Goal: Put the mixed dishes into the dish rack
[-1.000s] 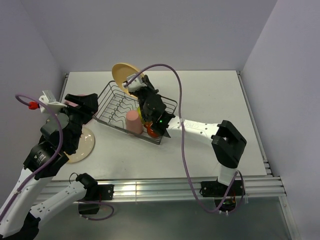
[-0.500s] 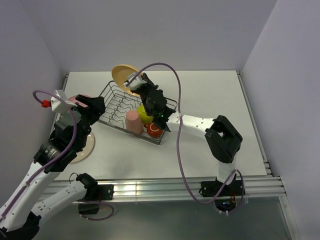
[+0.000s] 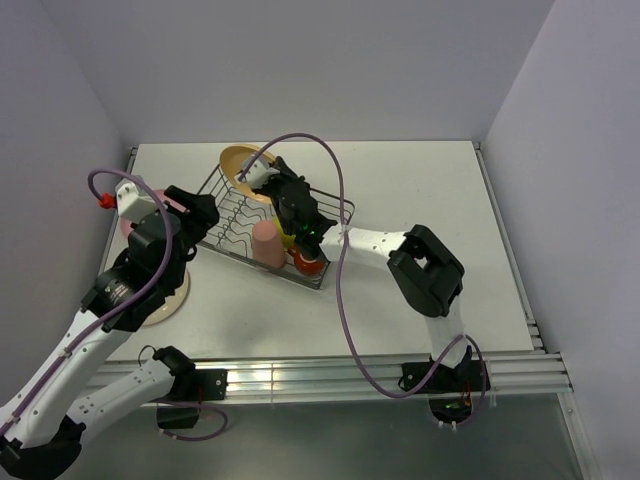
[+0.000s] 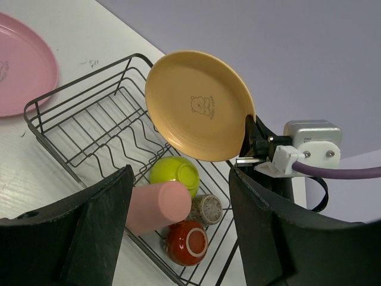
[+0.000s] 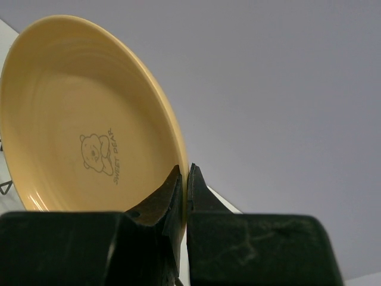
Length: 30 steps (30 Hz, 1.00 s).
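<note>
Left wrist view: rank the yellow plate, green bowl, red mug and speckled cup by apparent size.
1. the yellow plate, clearly largest
2. the green bowl, only slightly ahead of the mug
3. the red mug
4. the speckled cup, smallest, though partly hidden

Table (image 3: 420,190): rack (image 3: 232,218), pink plate (image 4: 24,65) (cream plate (image 3: 170,292))

White table (image 3: 430,190) w/ metal rail (image 3: 300,372) at near edge, plain lavender walls (image 3: 330,60), even light

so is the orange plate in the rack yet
Not yet. The right gripper pinches the rim of the plate, holding it on edge above the rack.
</note>
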### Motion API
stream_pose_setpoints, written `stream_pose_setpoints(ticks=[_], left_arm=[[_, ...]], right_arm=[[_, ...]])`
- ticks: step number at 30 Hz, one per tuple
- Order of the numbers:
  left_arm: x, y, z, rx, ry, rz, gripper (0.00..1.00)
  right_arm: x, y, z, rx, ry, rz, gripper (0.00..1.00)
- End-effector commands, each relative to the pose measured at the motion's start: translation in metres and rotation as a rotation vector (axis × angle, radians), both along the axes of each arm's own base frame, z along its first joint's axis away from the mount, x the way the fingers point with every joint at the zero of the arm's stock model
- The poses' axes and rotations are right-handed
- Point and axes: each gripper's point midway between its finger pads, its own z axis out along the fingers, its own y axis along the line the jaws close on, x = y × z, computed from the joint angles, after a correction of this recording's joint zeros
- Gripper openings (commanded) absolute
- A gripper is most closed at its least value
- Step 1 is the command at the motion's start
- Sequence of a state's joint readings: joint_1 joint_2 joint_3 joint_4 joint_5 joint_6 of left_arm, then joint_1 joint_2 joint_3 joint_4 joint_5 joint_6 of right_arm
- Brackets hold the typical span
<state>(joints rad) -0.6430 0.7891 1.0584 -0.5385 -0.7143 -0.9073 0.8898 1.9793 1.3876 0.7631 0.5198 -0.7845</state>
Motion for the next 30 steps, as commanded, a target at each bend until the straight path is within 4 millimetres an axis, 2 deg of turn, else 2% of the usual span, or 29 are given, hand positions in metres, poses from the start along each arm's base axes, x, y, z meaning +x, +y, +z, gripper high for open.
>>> stream_pose_setpoints(ticks=[1, 9, 20, 30], left_arm=[[0.002, 0.003, 0.005, -0.003, -0.022, 0.019, 0.71], [0.003, 0.000, -0.001, 0.003, -0.010, 0.008, 0.71], [0.003, 0.001, -0.001, 0.013, -0.008, 0.004, 0.72], [0.003, -0.001, -0.005, 0.012, 0.001, 0.000, 0.72]], right_arm=[[0.006, -0.003, 0.036, 0.063, -0.080, -0.027, 0.00], [0.009, -0.007, 0.040, 0.071, -0.102, -0.064, 0.00], [0.020, -0.010, 0.019, 0.052, -0.086, -0.124, 0.00], [0.011, -0.009, 0.004, 0.037, -0.052, -0.112, 0.00]])
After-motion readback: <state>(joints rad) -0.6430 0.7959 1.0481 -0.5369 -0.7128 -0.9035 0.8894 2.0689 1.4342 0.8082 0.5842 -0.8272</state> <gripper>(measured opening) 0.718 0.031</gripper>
